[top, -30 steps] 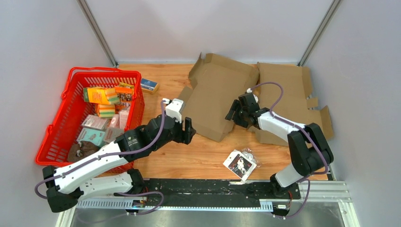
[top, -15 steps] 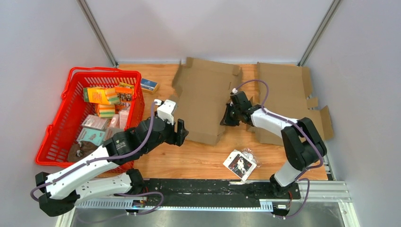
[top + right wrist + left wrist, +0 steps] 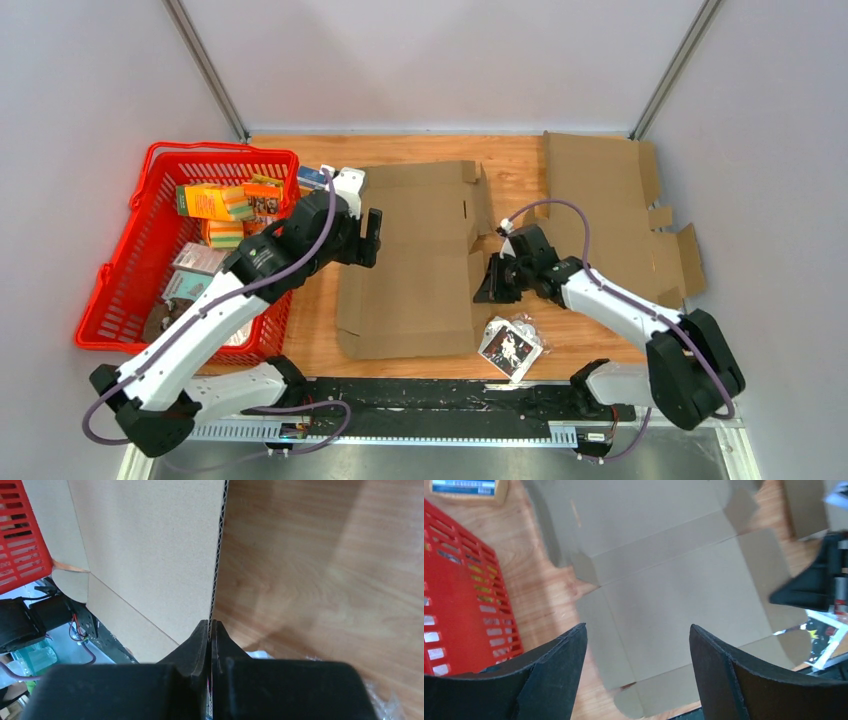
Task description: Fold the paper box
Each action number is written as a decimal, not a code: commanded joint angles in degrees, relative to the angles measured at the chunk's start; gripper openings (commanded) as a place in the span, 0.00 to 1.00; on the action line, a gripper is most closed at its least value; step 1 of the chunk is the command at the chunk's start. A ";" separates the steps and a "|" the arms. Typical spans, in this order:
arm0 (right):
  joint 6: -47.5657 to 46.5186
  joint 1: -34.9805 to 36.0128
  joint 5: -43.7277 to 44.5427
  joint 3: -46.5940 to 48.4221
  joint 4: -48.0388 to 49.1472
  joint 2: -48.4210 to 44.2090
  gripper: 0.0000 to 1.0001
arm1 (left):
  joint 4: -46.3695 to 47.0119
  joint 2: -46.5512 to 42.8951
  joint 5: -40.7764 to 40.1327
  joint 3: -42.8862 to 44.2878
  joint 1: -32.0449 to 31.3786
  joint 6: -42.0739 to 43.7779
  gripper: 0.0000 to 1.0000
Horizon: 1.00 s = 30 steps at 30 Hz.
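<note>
Paper box (image 3: 410,265) lies unfolded; my right claw (image 3: 491,287) pinches its right edge, my left claw (image 3: 369,238) gapes wide above its left side.

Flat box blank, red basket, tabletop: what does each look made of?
The flat box blank looks like corrugated cardboard, matte brown: its fluted edge shows in the right wrist view. The red basket: probably moulded plastic, slightly glossy lattice. The tabletop: wood or wood-look laminate, grain visible; cannot tell which.
</note>
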 commanded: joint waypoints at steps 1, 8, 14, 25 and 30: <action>4.36 0.61 2.14 -3.00 3.93 -7.09 0.09 | -4.17 4.61 4.15 4.66 3.71 3.66 0.84; -3.71 0.00 16.10 5.75 -3.70 -9.05 0.85 | -8.12 15.33 0.76 11.86 8.90 7.09 0.86; -4.79 -5.79 16.82 20.00 1.90 4.30 0.99 | -4.27 24.39 0.13 14.23 12.76 8.14 0.80; 1.30 -8.09 6.10 43.24 22.20 36.29 0.74 | 1.28 46.44 2.84 29.61 19.53 8.49 0.75; 0.42 -8.44 1.63 44.35 27.06 39.99 0.59 | 4.52 57.59 0.99 38.57 21.91 12.61 0.78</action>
